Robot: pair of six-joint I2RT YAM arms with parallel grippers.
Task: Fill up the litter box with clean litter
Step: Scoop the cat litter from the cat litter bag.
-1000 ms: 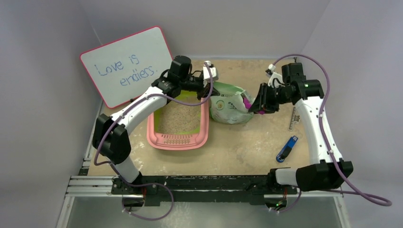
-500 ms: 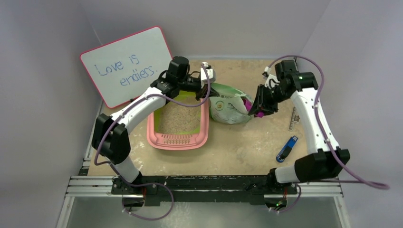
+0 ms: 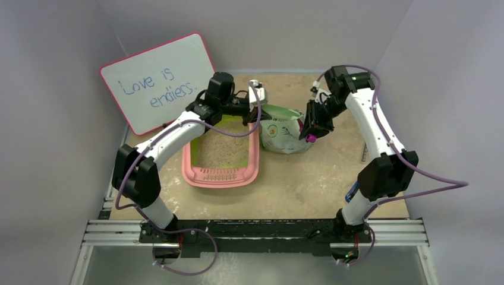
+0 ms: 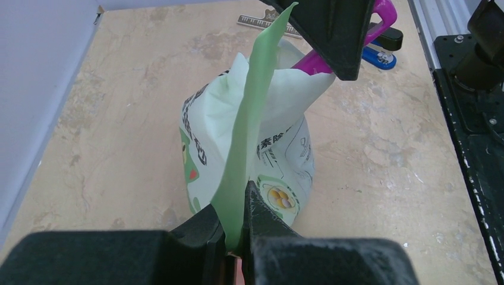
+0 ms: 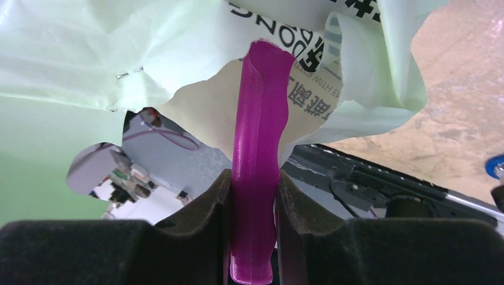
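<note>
- Left jaws: pressed together on the thin upper edge of a pale green printed plastic bag (image 4: pixel 279 154), which runs up from them as a taut flap.
- Right jaws: clamped on the handle of a magenta plastic scoop (image 5: pixel 258 148); the handle reaches into the torn mouth of the bag.
- The two arms meet the bag from opposite sides, the left at its left edge and the right at its right. What is inside the bag cannot be seen.
- The bag sits on the beige desk (image 3: pixel 297 184) near the middle of the far edge, just beside the right wall of the rectangular pink plastic litter box (image 3: pixel 223 177).
- The litter box lies left of the desk's centre, slotted grille lip at its near end, and holds beige sandy granules (image 3: pixel 223 148).
- A red-framed whiteboard (image 3: pixel 157 83) leans at the far left corner.
- A blue stapler (image 4: pixel 380 56) lies toward the right edge.
</note>
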